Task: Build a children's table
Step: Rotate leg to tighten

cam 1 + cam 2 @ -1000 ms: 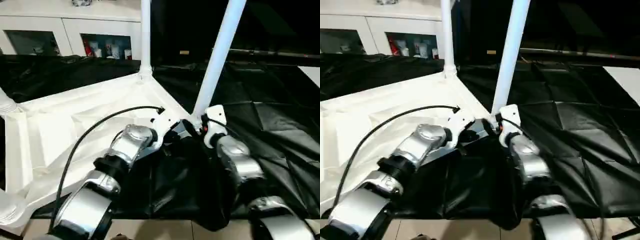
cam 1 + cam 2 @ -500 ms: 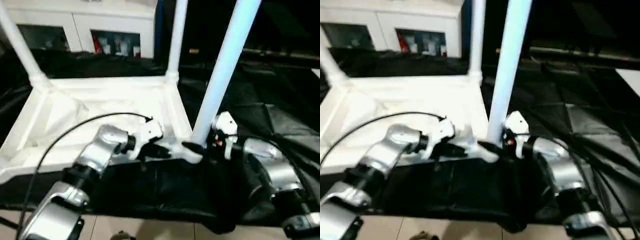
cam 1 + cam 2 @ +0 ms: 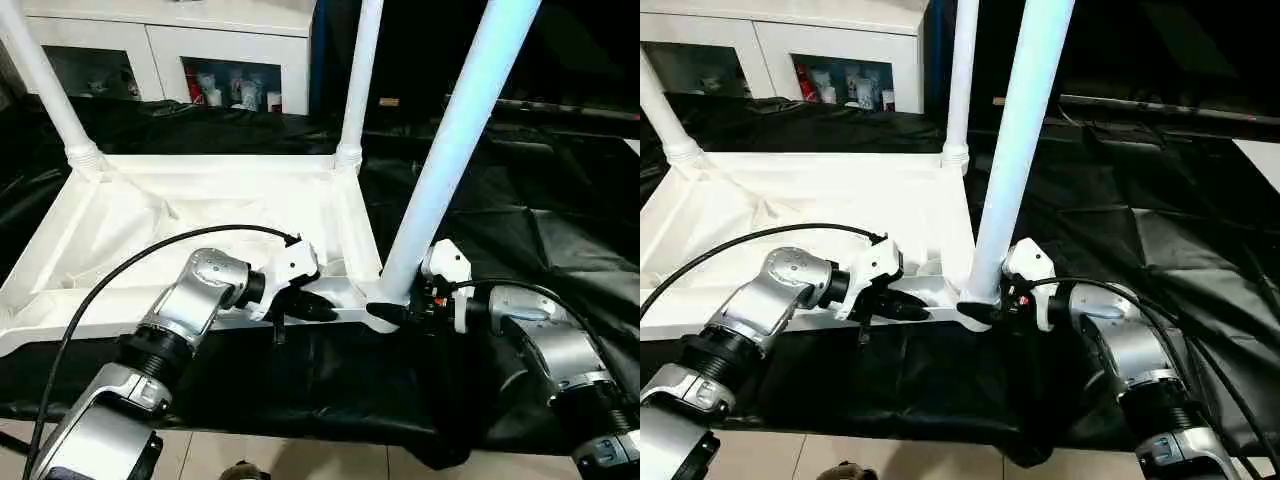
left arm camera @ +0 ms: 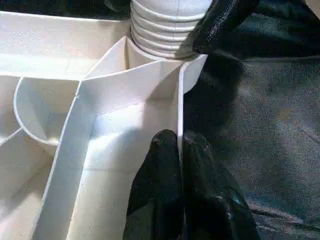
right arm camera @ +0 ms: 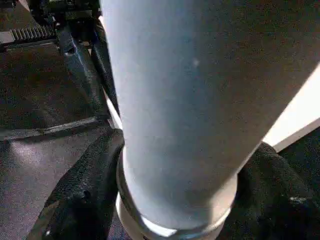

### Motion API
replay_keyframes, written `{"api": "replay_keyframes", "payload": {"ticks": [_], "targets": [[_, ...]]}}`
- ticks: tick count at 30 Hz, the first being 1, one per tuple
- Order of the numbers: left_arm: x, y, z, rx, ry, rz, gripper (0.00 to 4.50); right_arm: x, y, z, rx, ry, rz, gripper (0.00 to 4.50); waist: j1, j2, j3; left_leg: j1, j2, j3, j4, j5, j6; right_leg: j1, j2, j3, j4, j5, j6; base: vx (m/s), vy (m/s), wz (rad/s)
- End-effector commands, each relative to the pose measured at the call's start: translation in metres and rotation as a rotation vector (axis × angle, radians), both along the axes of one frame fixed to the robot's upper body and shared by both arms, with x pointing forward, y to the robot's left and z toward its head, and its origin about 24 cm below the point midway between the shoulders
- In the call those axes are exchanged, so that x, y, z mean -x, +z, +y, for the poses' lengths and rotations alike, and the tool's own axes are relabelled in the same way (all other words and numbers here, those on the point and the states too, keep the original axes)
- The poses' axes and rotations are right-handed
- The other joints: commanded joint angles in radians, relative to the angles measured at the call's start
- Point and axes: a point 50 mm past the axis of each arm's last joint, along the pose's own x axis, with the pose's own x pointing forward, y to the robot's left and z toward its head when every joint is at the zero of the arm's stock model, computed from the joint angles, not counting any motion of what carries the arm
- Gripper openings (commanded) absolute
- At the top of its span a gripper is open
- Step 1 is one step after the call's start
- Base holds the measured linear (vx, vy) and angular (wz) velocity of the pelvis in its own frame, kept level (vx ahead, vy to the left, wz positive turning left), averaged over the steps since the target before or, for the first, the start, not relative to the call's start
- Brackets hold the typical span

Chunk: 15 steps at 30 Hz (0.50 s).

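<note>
The white table top (image 3: pixel 190 215) lies underside up on black cloth, ribs showing. Three white legs stand in its corner sockets: far left (image 3: pixel 45 95), far right (image 3: pixel 360 80) and near right (image 3: pixel 455 150). My left gripper (image 3: pixel 305 308) is shut on the top's near rim (image 4: pixel 179 110), just left of the near right corner, with the thin wall pinched between both black fingers (image 4: pixel 160 170). My right gripper (image 3: pixel 392 313) is shut on the near right leg (image 5: pixel 190 100), right above its ribbed base (image 4: pixel 165 25), one finger (image 5: pixel 85 185) on each side.
Black cloth (image 3: pixel 560 220) covers the work surface and hangs over its front edge. A white cabinet with glass doors (image 3: pixel 200 60) stands behind. Beige floor (image 3: pixel 300 455) shows below. A black cable (image 3: pixel 130 275) arcs over my left forearm.
The table top has swung round, so it now lies square to me and the far left leg has come into view. Both grippers keep their holds.
</note>
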Motion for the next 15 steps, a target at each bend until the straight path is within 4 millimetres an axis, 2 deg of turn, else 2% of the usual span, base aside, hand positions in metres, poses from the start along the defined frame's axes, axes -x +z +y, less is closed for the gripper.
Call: {"api": "replay_keyframes", "payload": {"ticks": [1, 6, 7, 8, 10, 11, 13, 15], "targets": [[-0.001, 0.018, -0.011, 0.097, -0.056, -0.055, 0.0, 0.001, -0.001, 0.002, 0.0, 0.013, 0.007, 2.76, -0.002, -0.008, -0.061, 0.025, 0.058, -0.024, -0.062, -0.18, 0.054, 0.041, -0.074, 0.058, -0.068, -0.111, -0.224, 0.0, 0.0, 0.0], [-0.001, 0.015, -0.01, 0.082, -0.046, -0.044, 0.0, 0.001, -0.006, 0.002, -0.014, -0.026, 0.031, 2.72, -0.002, -0.008, -0.062, 0.025, 0.058, -0.024, -0.062, -0.179, 0.056, 0.041, -0.075, 0.057, -0.068, -0.105, -0.229, 0.0, 0.0, 0.0], [-0.005, 0.012, -0.011, 0.067, 0.006, -0.042, 0.0, -0.002, -0.012, 0.0, -0.019, -0.103, 0.043, 2.72, -0.004, -0.008, -0.061, 0.024, 0.058, -0.024, -0.062, -0.181, 0.053, 0.041, -0.074, 0.057, -0.067, -0.11, -0.229, 0.0, 0.0, 0.0], [-0.014, 0.008, -0.013, 0.058, 0.131, -0.052, 0.0, -0.01, -0.02, -0.005, -0.014, -0.253, 0.044, 2.72, -0.005, -0.007, -0.06, 0.025, 0.058, -0.024, -0.063, -0.184, 0.049, 0.038, -0.074, 0.058, -0.068, -0.115, -0.23, 0.0, 0.0, 0.0], [-0.019, 0.006, -0.014, 0.055, 0.211, -0.058, 0.0, -0.014, -0.026, -0.007, -0.012, -0.348, 0.049, 2.72, -0.01, -0.005, -0.06, 0.029, 0.057, -0.026, -0.065, -0.215, 0.023, 0.037, -0.077, 0.056, -0.073, -0.161, -0.229, 0.0, 0.0, 0.0], [-0.025, 0.003, -0.016, 0.044, 0.296, -0.071, 0.0, -0.02, -0.032, -0.01, -0.011, -0.477, 0.058, 2.72, -0.013, -0.006, -0.058, 0.03, 0.056, -0.027, -0.066, -0.238, 0.0, 0.035, -0.076, 0.057, -0.077, -0.202, -0.22, 0.0, 0.0, 0.0], [-0.031, -0.001, -0.021, 0.03, 0.395, -0.074, 0.0, -0.029, -0.038, -0.009, -0.024, -0.671, 0.083, 2.72, -0.02, -0.003, -0.058, 0.033, 0.056, -0.03, -0.07, -0.261, -0.022, 0.034, -0.077, 0.056, -0.08, -0.231, -0.212, 0.0, 0.0, 0.0], [-0.035, -0.004, -0.028, 0.03, 0.478, -0.093, 0.0, -0.035, -0.041, -0.003, -0.052, -0.783, 0.109, 2.72, -0.026, -0.005, -0.059, 0.03, 0.056, -0.029, -0.07, -0.256, -0.019, 0.036, -0.077, 0.059, -0.08, -0.211, -0.209, 0.0, 0.0, 0.0]]}}
